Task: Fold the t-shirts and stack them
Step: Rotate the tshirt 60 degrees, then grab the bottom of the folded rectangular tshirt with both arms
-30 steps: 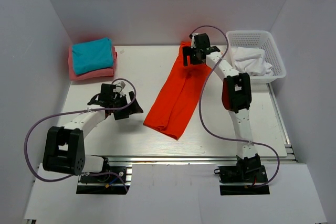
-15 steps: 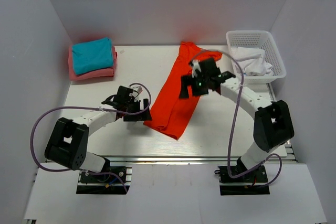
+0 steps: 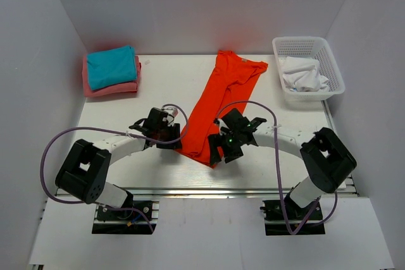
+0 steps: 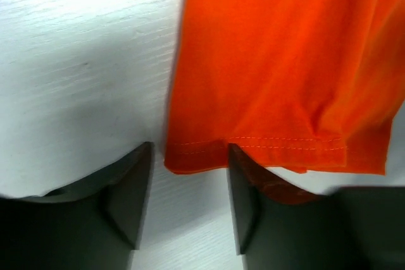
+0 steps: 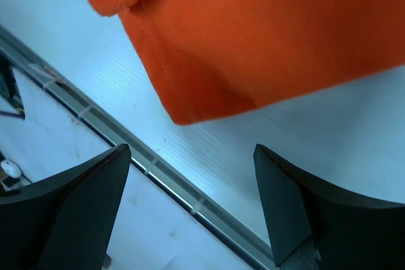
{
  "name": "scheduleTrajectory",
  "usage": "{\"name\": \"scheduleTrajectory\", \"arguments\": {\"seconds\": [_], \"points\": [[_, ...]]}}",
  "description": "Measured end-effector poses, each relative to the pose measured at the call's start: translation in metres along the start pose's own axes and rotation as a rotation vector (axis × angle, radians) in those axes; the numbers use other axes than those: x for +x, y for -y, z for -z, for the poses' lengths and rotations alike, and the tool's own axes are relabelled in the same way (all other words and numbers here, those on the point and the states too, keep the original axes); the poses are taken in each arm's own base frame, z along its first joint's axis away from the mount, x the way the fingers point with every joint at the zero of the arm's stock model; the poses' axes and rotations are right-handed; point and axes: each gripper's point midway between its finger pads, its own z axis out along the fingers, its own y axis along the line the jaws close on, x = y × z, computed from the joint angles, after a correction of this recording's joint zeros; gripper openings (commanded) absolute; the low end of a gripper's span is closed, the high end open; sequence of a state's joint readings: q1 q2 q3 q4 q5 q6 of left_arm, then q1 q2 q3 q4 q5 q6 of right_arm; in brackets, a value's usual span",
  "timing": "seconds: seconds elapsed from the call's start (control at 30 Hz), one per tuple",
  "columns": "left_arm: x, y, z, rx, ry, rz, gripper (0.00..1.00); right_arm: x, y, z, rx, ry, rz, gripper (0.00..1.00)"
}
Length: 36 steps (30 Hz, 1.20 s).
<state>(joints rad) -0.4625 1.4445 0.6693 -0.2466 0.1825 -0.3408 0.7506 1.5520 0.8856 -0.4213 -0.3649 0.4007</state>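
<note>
Surface: white table [image 3: 158,86] inside plain white walls [image 3: 190,4]; a metal rail [image 5: 158,175] runs just beneath the right gripper [image 5: 191,150].
Orange-red shirt [image 3: 218,102]: a long flat strip whose near hem lies between the two grippers.
Left gripper [image 4: 188,162]: jaws apart, straddling the hem's corner, not pinching.
Right gripper: jaws spread wide, the other corner just ahead, untouched.
Stack: teal shirt [image 3: 111,66] on pink shirt [image 3: 111,88], well beyond the left gripper.
Hard to make out: white shirts [image 3: 304,74] crumpled in the basket [image 3: 329,55], count unclear.

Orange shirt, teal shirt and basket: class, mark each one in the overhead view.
orange shirt [image 3: 215,93]: overhead view, middle of the cloth.
teal shirt [image 3: 112,66]: overhead view, centre of its folded top.
basket [image 3: 302,45]: overhead view, far wall.
</note>
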Motion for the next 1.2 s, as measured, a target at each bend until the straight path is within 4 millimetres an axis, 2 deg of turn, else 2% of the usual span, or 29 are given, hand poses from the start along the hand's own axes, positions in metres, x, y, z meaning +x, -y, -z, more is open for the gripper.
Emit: {"name": "scheduleTrajectory", "arguments": {"seconds": [0.13, 0.23, 0.33, 0.37, 0.43, 0.47, 0.5, 0.57, 0.6, 0.73, 0.9, 1.07, 1.2], "points": [[0.004, 0.007, -0.003, 0.009, 0.0, -0.015, 0.47, 0.009, 0.0, -0.019, 0.049, -0.036, -0.01, 0.77], [0.005, 0.009, -0.004, 0.008, 0.005, -0.026, 0.45, 0.007, -0.002, -0.026, 0.077, -0.039, -0.013, 0.64], [0.006, 0.011, -0.006, 0.006, 0.007, -0.031, 0.41, 0.003, 0.0, -0.031, 0.108, -0.026, -0.021, 0.49], [0.007, 0.012, -0.006, 0.005, 0.008, -0.033, 0.36, 0.002, 0.001, -0.032, 0.119, -0.021, -0.024, 0.36], [0.008, 0.013, -0.006, 0.004, 0.005, -0.032, 0.32, 0.0, 0.004, -0.033, 0.142, -0.012, -0.028, 0.27], [0.009, 0.013, -0.006, 0.005, 0.004, -0.034, 0.29, 0.0, 0.006, -0.034, 0.152, -0.009, -0.032, 0.19], [0.01, 0.014, -0.007, 0.007, 0.002, -0.034, 0.2, -0.001, 0.008, -0.034, 0.163, -0.006, -0.037, 0.09], [0.012, 0.016, -0.007, 0.012, -0.002, -0.03, 0.1, -0.001, 0.01, -0.035, 0.176, -0.001, -0.043, 0.0], [0.013, 0.017, -0.006, 0.017, -0.003, -0.029, 0.0, -0.001, 0.01, -0.035, 0.179, 0.001, -0.042, 0.0], [0.019, 0.019, -0.001, 0.029, -0.009, -0.022, 0.0, 0.002, 0.004, -0.034, 0.171, -0.004, -0.014, 0.0], [0.033, 0.022, 0.024, 0.057, -0.002, 0.001, 0.0, 0.011, -0.022, -0.028, 0.085, -0.02, 0.092, 0.0], [0.027, 0.035, 0.052, 0.114, 0.077, 0.004, 0.0, 0.021, -0.033, -0.021, 0.05, -0.027, 0.154, 0.0], [0.021, 0.038, 0.054, 0.116, 0.083, 0.009, 0.0, 0.012, -0.029, -0.013, 0.087, 0.025, 0.157, 0.0]]}}
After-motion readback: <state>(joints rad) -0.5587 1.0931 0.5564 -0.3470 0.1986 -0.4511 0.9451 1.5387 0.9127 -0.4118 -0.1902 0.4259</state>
